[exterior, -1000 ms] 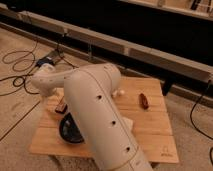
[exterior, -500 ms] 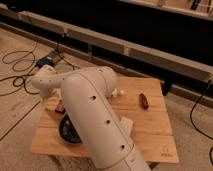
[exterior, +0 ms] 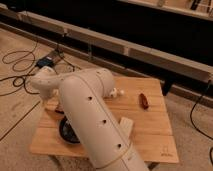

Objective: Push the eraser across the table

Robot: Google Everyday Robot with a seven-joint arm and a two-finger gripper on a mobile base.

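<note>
White and bulky, your arm [exterior: 95, 115] doubles back over the table [exterior: 150, 125] — elbow at its far-left corner, gripper hidden underneath, grip unreadable.

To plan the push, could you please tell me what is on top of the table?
Visible on the table: a reddish-brown oblong thing and part of a dark bowl. The arm hides the tool and eraser beneath it.

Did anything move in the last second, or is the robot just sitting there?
The rounded elbow of the arm sank slightly toward the table. The gripper is hidden behind the arm, so no grab or release shows, and the eraser is out of sight too. The dark bowl, white block and reddish-brown thing stayed put.
</note>
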